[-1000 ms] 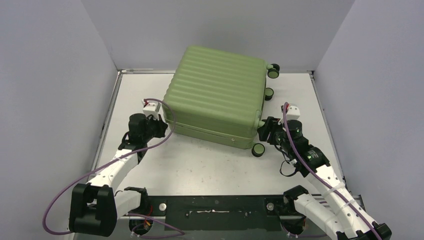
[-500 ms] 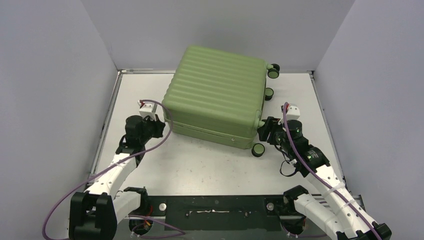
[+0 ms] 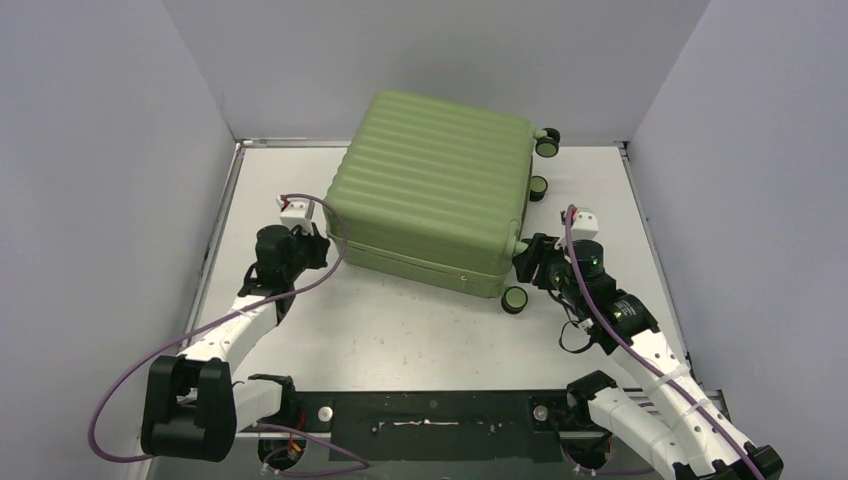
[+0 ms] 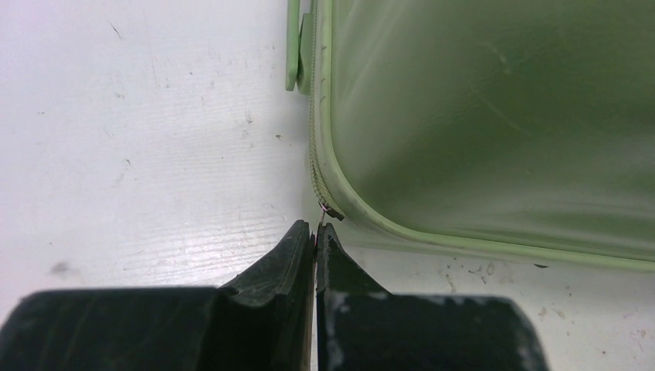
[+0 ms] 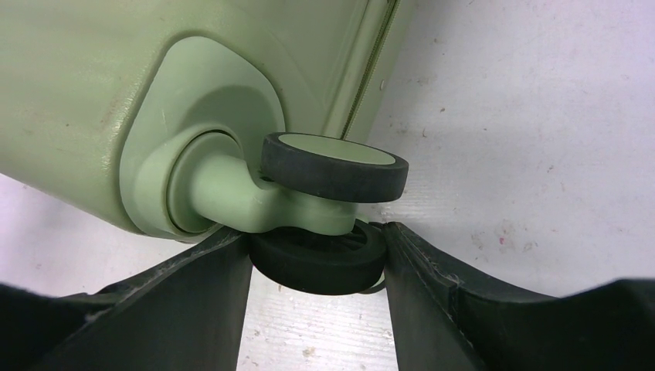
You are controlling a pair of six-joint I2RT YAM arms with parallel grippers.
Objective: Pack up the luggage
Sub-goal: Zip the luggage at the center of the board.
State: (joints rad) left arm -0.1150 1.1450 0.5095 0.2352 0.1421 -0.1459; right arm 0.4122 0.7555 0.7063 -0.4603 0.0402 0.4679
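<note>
Left gripper (image 4: 316, 232) is swinging back in at the luggage's (image 3: 430, 190) near-left corner, fingers pinching the zipper pull (image 4: 332, 212). Right gripper (image 5: 317, 251) is still clamping its near-right wheel (image 5: 317, 263). The luggage is lying closed between them, so the zipping looks unfinished.

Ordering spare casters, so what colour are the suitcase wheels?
The wheels have black tyres and light-green hubs, clearest in the right wrist view.

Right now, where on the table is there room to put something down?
Biggest bare patch: the table between the suitcase front and the arms' bases. A thin strip runs left of the suitcase. Crowded: left gripper pinching the zip pull, right gripper on a wheel.
</note>
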